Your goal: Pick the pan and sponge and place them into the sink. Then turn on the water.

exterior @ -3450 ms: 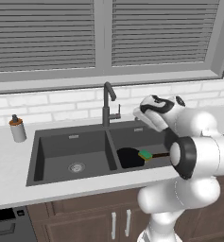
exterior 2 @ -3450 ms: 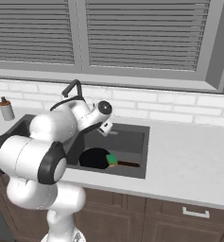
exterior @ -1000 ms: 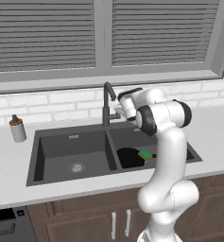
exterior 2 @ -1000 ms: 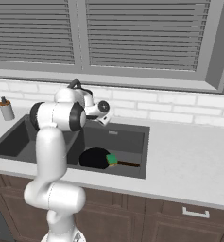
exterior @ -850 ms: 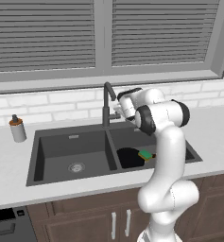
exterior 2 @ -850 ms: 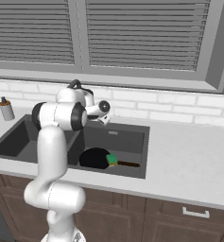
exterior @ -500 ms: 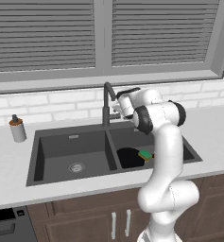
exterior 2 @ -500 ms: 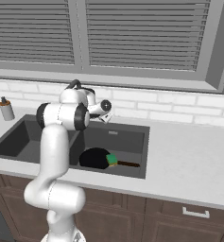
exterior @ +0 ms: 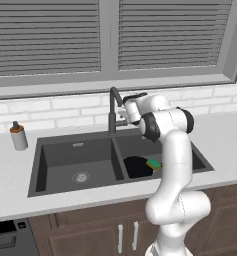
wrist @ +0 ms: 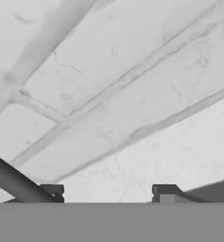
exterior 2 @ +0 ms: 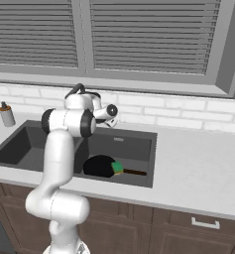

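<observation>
- In the hand view we see the claw [wrist: 108,191] as two small dark tips at the bottom, standing apart with a gap between them. Nothing sits in that gap.
- A dark bar [wrist: 16,182] crosses the lower left of the hand view, right by the left tip. We cannot tell if they touch.
- Behind the tips is the white brick wall [wrist: 132,94], very close and a bit blurry.
- In the left base view the claw [exterior: 124,116] is in the middle of the picture, right by the tall dark faucet [exterior: 111,107]. The small side lever can be seen just beside the claw.
- The pan [exterior: 137,166] lies in the right bowl of the sink [exterior: 37,170]. The white arm hides part of the pan.
- The sponge [exterior: 153,163] sits at the pan's right edge, where the handle starts.
- In the right base view we see the pan's thin handle [exterior 2: 135,172] pointing right.
- A little soap bottle [exterior: 19,136] stands on the counter [exterior: 5,175] at the left.
</observation>
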{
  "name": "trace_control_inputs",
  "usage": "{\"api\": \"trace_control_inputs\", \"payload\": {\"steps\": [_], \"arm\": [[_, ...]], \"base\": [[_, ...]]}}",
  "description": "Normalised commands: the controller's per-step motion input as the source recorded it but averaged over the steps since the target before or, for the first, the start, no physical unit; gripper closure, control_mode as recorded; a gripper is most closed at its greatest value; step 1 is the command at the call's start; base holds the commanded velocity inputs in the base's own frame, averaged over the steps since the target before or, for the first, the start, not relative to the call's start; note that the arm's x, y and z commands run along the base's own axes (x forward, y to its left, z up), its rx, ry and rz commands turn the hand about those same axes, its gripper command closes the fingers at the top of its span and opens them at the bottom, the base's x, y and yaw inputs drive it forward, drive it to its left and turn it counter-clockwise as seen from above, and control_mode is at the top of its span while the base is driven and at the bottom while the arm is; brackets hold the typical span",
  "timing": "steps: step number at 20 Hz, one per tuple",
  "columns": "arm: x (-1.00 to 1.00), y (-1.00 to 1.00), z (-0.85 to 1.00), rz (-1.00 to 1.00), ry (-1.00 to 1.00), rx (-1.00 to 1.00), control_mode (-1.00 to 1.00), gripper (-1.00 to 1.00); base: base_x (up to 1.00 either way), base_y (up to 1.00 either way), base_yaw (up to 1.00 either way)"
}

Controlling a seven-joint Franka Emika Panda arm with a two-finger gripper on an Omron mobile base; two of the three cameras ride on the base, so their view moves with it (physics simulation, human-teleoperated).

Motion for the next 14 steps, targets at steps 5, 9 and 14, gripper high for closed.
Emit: {"api": "trace_control_inputs", "payload": {"steps": [5,9,14], "arm": [[0.03,0.00,-0.14,-0.01,0.00,0.02,-1.00,1.00],[0.00,-0.08,-0.21,-0.07,0.00,0.12,-1.00,1.00],[-0.04,-0.23,-0.20,-0.12,0.05,0.29,-1.00,1.00]], "base": [[0.00,0.00,0.00],[0.00,0.00,0.00],[0.00,0.00,0.00]]}}
